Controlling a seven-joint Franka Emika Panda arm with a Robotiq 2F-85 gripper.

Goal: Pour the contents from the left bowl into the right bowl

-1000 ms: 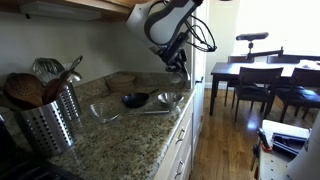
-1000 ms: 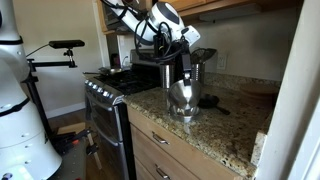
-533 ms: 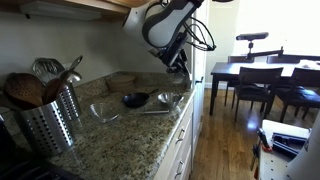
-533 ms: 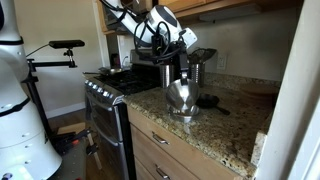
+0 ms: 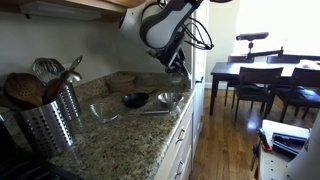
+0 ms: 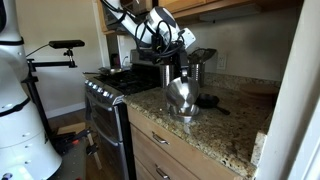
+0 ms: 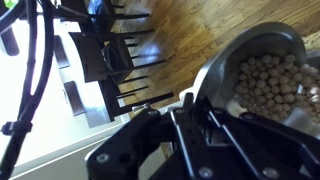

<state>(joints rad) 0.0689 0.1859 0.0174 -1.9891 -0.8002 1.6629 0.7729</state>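
White rounded arm [image 5: 158, 20] with dark joints, looping black cables [image 5: 204, 36] and a black gripper [image 5: 179, 70].

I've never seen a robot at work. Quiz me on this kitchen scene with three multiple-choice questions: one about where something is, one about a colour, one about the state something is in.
1. Where does the black frying pan sit?
A) on the stove
B) on the granite counter
C) on the dining table

2. What colour are the contents of the bowl seen from the wrist?
A) green
B) red
C) tan

3. How is the wide steel bowl right now?
A) tipped, gripped by the fingers
B) lying flat on the floor
C) stacked inside the black frying pan

Answers:
1 B: in an exterior view it rests on the speckled stone top.
2 C: the wrist view shows small, pale tan balls.
3 A: in an exterior view it hangs tilted under the closed fingers, above the counter.
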